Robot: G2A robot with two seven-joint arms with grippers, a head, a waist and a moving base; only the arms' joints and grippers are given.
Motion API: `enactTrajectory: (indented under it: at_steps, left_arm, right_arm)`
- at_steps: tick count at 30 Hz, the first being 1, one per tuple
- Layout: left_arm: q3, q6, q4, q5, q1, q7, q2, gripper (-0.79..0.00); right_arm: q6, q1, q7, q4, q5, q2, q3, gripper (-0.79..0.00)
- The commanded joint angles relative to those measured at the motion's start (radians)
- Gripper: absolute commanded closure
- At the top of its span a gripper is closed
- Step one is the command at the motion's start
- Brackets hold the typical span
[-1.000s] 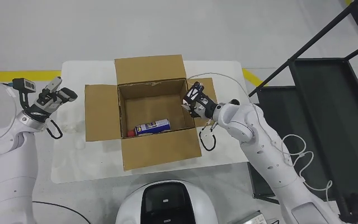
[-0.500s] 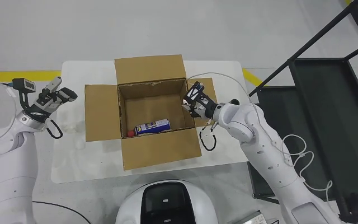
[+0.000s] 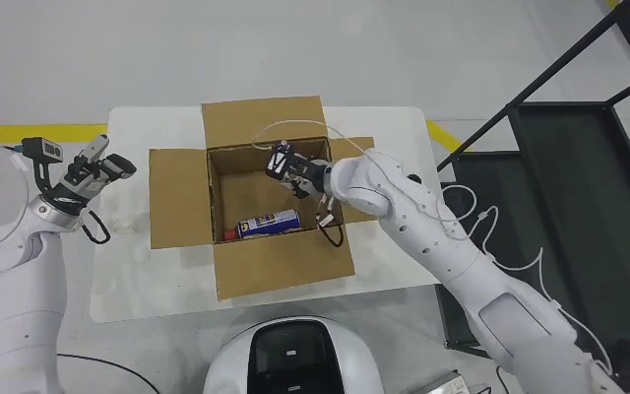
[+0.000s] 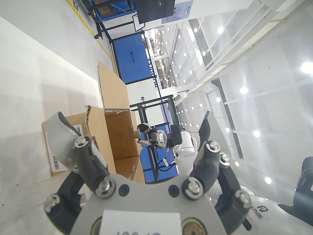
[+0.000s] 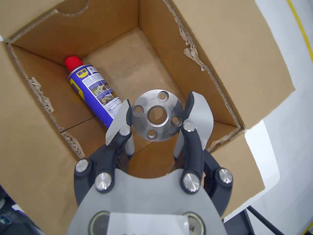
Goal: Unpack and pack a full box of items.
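The right tool (image 5: 159, 103) pinches the round metal flange (image 5: 157, 116) by its rim over the open cardboard box (image 5: 171, 25), likely to lay it beside the spray can (image 5: 93, 91), while the left tool (image 3: 108, 158) hangs wide open and empty by the left edge of the surface (image 3: 148, 286).

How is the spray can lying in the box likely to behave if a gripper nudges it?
The spray can lies on its side on the box floor, so it would probably roll. Its glossy round body looks rigid and perhaps slippery to pinch.
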Motion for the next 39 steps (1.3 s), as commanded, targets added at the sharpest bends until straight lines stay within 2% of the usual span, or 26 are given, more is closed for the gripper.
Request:
enactTrajectory:
  at_steps: [1, 10, 21, 23, 26, 27, 28, 29, 30, 35, 39]
  left_arm:
    - [0.000, 0.000, 0.000, 0.000, 0.000, 0.000, 0.000, -0.785]
    - [0.000, 0.000, 0.000, 0.000, 0.000, 0.000, 0.000, -0.785]
    - [0.000, 0.000, 0.000, 0.000, 0.000, 0.000, 0.000, -0.785]
    - [0.000, 0.000, 0.000, 0.000, 0.000, 0.000, 0.000, -0.785]
    - [0.000, 0.000, 0.000, 0.000, 0.000, 0.000, 0.000, -0.785]
    - [0.000, 0.000, 0.000, 0.000, 0.000, 0.000, 0.000, -0.785]
    - [0.000, 0.000, 0.000, 0.000, 0.000, 0.000, 0.000, -0.785]
    - [0.000, 0.000, 0.000, 0.000, 0.000, 0.000, 0.000, -0.785]
    - [0.000, 0.000, 0.000, 0.000, 0.000, 0.000, 0.000, -0.785]
    - [0.000, 0.000, 0.000, 0.000, 0.000, 0.000, 0.000, -0.785]
    - [0.000, 0.000, 0.000, 0.000, 0.000, 0.000, 0.000, -0.785]
  right_arm:
    - [0.006, 0.064, -0.012, 0.111, -0.001, -0.031, -0.070, 0.000]
    - [-0.013, 0.183, -0.112, 0.444, 0.000, -0.140, -0.231, 0.000]
    - [-0.061, 0.243, -0.145, 0.643, 0.009, -0.225, -0.295, 0.000]
    - [-0.074, 0.248, -0.146, 0.665, 0.012, -0.237, -0.301, -0.065]
    - [-0.094, 0.254, -0.146, 0.693, 0.016, -0.252, -0.308, -0.314]
    - [-0.096, 0.256, -0.148, 0.701, 0.015, -0.256, -0.310, -0.369]
    - [-0.097, 0.257, -0.151, 0.709, 0.015, -0.260, -0.311, -0.499]
    - [-0.099, 0.259, -0.154, 0.717, 0.015, -0.264, -0.311, -0.683]
    - [-0.102, 0.260, -0.158, 0.724, 0.016, -0.267, -0.310, -0.785]
    - [-0.113, 0.269, -0.215, 0.724, 0.008, -0.265, -0.288, -0.785]
    - [-0.119, 0.256, -0.280, 0.665, 0.014, -0.230, -0.226, -0.785]
